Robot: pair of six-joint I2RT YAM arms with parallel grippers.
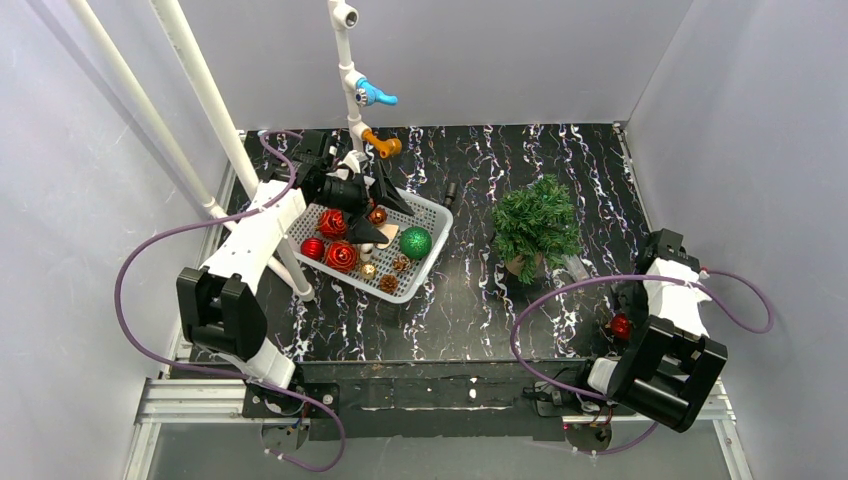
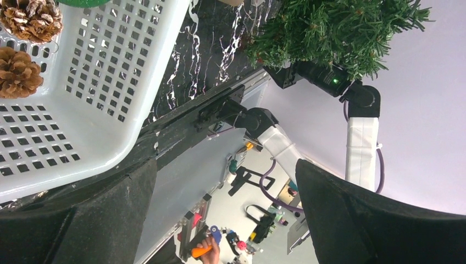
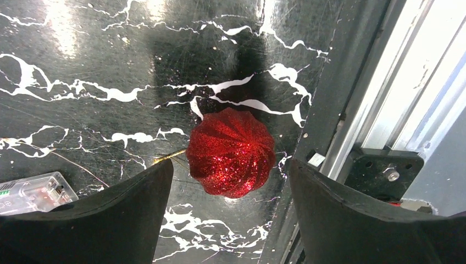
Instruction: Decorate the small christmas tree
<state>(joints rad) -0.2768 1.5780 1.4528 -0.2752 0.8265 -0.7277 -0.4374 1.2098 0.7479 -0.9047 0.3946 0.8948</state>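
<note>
One small christmas tree [image 1: 537, 225], one white basket [image 1: 430, 258], one green ball [image 1: 415, 242]

We are seeing a glittery red ornament [image 3: 231, 152], a black white-veined table [image 3: 82, 55], a dark green small christmas tree [image 1: 537, 222], and brown, perhaps frosted, cones [image 2: 19, 71].
</note>
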